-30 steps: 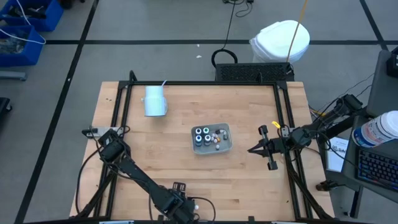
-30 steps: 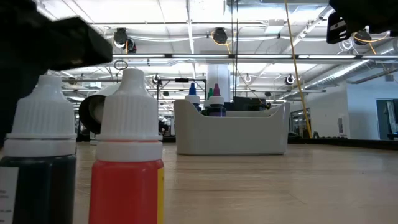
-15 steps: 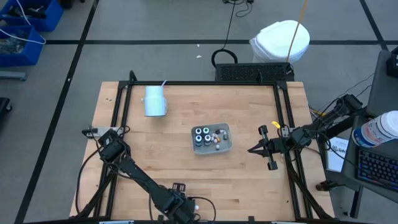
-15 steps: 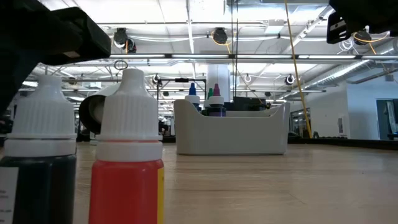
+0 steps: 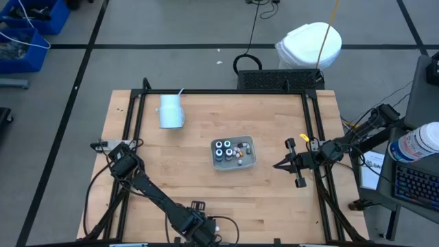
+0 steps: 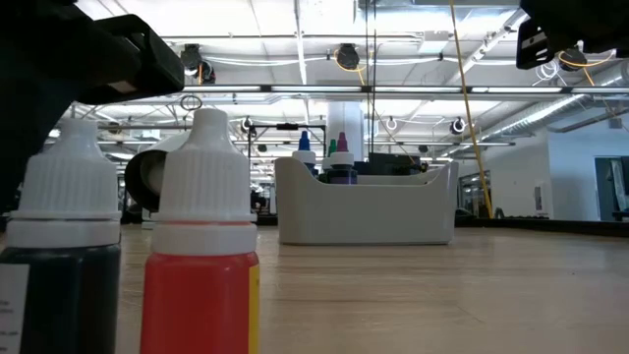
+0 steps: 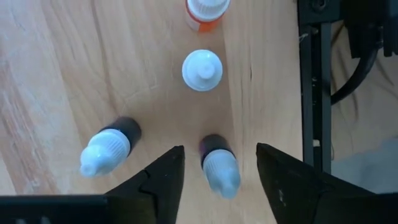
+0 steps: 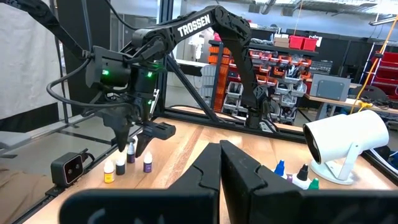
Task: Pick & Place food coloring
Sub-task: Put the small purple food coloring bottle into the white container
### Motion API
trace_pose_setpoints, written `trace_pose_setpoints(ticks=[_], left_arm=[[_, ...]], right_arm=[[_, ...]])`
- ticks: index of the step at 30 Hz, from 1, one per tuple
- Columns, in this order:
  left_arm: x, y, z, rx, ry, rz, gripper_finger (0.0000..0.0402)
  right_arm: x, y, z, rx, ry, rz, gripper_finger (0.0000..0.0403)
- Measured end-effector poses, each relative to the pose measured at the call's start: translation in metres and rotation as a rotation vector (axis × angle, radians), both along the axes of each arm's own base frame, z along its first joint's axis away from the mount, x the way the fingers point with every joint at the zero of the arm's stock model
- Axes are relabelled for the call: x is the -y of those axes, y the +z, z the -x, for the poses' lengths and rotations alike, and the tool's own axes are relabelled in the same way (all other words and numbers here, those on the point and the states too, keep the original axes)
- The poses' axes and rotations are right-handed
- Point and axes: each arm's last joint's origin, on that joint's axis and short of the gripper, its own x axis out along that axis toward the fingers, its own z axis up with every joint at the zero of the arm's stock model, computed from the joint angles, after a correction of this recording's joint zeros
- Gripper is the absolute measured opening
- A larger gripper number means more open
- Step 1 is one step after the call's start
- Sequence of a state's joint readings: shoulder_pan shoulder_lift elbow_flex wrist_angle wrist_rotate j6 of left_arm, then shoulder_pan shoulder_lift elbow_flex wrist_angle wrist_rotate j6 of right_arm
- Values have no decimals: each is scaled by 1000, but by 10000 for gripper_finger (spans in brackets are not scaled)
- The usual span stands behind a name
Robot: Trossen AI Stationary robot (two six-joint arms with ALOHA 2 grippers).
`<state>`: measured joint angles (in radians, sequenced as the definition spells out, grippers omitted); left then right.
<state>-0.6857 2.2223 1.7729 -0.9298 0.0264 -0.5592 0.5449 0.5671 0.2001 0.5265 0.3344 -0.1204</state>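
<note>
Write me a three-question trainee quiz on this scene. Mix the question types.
1. True or false: the right tool is open.
2. How many bottles show on the table in the left wrist view? A two, B four, C six.
3. Fill in: the tool poised over those loose bottles, fingers either side of a dark one, is the ___ one.

Key: 1 false, it is shut. 2 B. 3 left: the left tool, open.

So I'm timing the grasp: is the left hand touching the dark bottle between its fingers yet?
Apart. The left wrist view shows the left hand open, with bare wood on both sides of the dark bottle.
</note>
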Motion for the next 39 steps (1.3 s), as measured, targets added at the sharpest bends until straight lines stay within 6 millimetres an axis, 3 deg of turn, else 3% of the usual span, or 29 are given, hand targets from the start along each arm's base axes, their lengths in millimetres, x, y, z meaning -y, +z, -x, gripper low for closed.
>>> trace_pose_setpoints(ticks=[10,16,19,24,27,31,35,39], left_arm=[[0,0,0,-16,0,18,97],[-5,7,1,-93,-13,94,65],[-13,30,-1,-74,-20,91,66],[-32,94,-12,47,-58,-12,74],[-58,132,-20,60,12,-22,68],[-103,160,-31,62,60,-93,68],[-151,171,-51,115,56,-97,74],[-198,169,-77,206,77,-59,75]], right_arm=[[0,0,0,0,0,0,0],[0,0,0,0,0,0,0],[0,0,0,0,0,0,0],[0,0,0,1,-1,-1,0],[0,0,0,1,-1,-2,0],[0,0,0,0,0,-3,0],[0,0,0,0,-1,-1,0],[0,0,0,1,-1,2,0]])
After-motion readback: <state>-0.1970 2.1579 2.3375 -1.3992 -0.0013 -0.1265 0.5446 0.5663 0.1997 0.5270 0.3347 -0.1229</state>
